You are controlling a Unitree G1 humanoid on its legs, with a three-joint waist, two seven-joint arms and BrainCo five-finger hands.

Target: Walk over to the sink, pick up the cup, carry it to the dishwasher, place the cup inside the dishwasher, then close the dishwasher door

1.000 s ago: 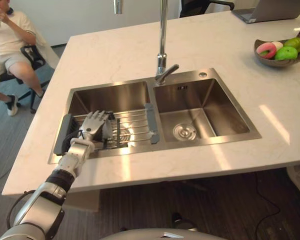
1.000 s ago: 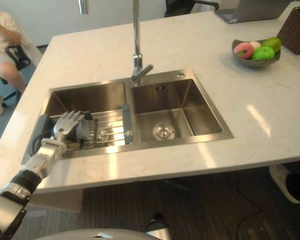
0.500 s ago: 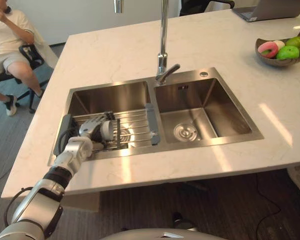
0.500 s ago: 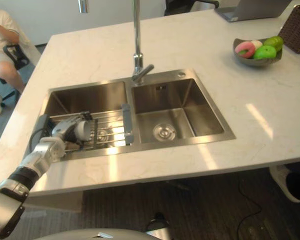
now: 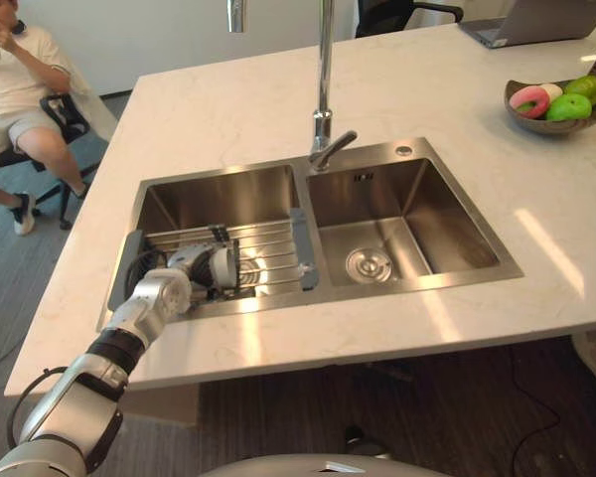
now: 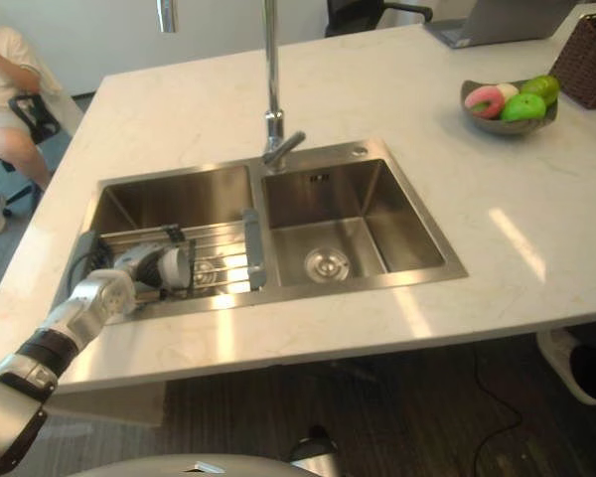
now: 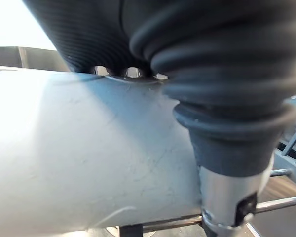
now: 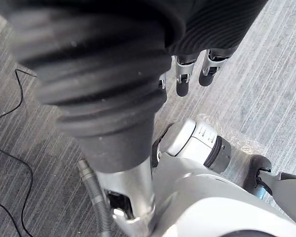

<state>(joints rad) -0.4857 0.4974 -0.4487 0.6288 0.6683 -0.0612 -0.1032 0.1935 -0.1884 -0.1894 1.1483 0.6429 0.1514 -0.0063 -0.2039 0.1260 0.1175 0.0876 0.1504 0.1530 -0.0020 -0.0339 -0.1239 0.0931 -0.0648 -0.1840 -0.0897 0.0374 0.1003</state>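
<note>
Grip closed: left hand (image 5: pixel 189 266), spread flat before, now wraps the cup (image 5: pixel 223 266) on the sink rack (image 5: pixel 273 260), ready to lift.

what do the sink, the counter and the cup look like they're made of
Sink: brushed stainless steel, by its grey metal sheen and soft reflections. Counter: polished stone or a stone-look slab, pale with faint veins and glossy light patches. Cup: matte pale grey, probably ceramic or plastic; the look leaves it open.
</note>
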